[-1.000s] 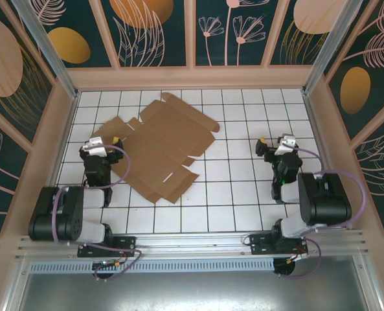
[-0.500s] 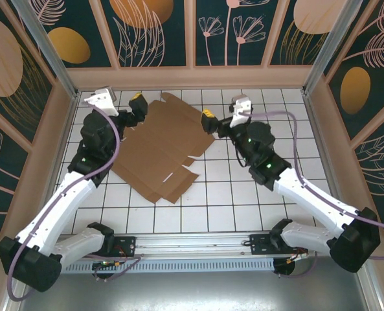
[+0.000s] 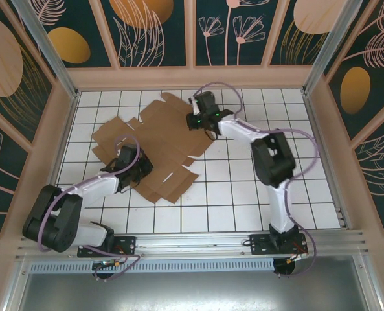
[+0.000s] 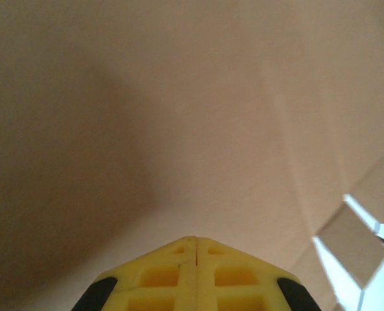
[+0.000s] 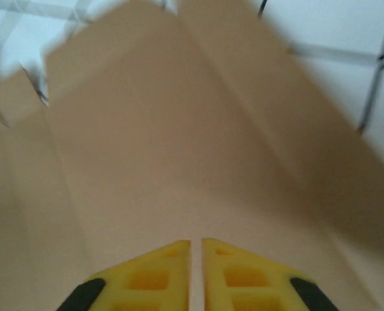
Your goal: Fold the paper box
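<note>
The paper box (image 3: 166, 139) lies as a flat brown die-cut cardboard sheet on the white tiled floor, left of centre. My left gripper (image 3: 138, 172) is low over the sheet's near-left part. In the left wrist view its yellow fingers (image 4: 179, 259) are pressed together, tips right at the cardboard (image 4: 179, 116), with nothing between them. My right gripper (image 3: 195, 120) is over the sheet's far-right panel. Its yellow fingers (image 5: 234, 265) stand shut with a hairline gap, pointing at bare cardboard (image 5: 159, 162) near a crease, gripping nothing.
The white gridded floor (image 3: 243, 194) is walled by wooden panels at the back (image 3: 192, 78) and on both sides. A metal rail (image 3: 192, 243) with the arm bases runs along the near edge. Bare tiles (image 5: 347, 39) show beyond the sheet's edge.
Both grippers went from open to shut. The left arm moved right from the sheet's left edge to its near-left part. The right arm moved left onto the far-right panel.
</note>
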You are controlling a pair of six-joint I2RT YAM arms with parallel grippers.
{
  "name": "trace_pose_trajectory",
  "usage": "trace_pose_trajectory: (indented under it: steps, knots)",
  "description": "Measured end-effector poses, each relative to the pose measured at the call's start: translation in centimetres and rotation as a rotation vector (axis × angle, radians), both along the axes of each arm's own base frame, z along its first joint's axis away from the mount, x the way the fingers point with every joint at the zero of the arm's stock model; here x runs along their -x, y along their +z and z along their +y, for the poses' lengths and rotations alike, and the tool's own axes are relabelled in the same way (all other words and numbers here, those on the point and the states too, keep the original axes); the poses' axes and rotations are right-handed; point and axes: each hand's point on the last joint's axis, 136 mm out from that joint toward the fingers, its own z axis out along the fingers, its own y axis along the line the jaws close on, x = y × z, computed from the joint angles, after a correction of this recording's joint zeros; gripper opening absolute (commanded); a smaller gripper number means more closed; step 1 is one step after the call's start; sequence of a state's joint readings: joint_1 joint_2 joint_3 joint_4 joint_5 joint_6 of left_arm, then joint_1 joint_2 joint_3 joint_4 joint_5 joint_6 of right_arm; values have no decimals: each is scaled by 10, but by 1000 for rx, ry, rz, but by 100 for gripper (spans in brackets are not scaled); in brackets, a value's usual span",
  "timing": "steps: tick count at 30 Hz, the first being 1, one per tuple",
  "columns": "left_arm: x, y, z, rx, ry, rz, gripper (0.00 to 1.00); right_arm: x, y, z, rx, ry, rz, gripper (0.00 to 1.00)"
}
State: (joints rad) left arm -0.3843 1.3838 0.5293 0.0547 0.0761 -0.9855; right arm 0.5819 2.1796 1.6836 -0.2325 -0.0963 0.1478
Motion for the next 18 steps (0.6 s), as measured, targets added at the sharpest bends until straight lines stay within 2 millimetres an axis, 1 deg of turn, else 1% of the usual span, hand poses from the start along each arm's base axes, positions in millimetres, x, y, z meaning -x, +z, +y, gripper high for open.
trace_pose_trajectory:
  steps: [2,4,6,8,10,12,14,15,16,18]
  knots:
    - [1,-7,2,2,30,31,0,-6,-30,6,51,10,63,2]
    - [0,-9,3,-2,53,50,0,-19,-47,12,84,2,85,0]
    - [-5,-12,5,-15,77,68,0,-34,-57,15,115,-16,81,0]
    - [-10,-15,6,-22,92,88,0,-45,-57,16,134,-33,65,0]
    - [-16,-20,9,-31,114,106,0,-45,-59,11,163,-52,61,0]
    - [-26,-23,14,-32,143,116,0,-45,-62,5,184,-72,48,0]
    - [-39,-23,20,-35,173,120,0,-40,-62,-8,207,-99,31,0]
    - [-46,-23,21,-38,184,122,0,-37,-62,-17,219,-111,29,0]
    - [-56,-23,23,-47,196,123,0,-30,-63,-29,234,-128,30,0]
    - [-78,-23,23,-59,215,115,0,-15,-64,-52,257,-154,44,0]
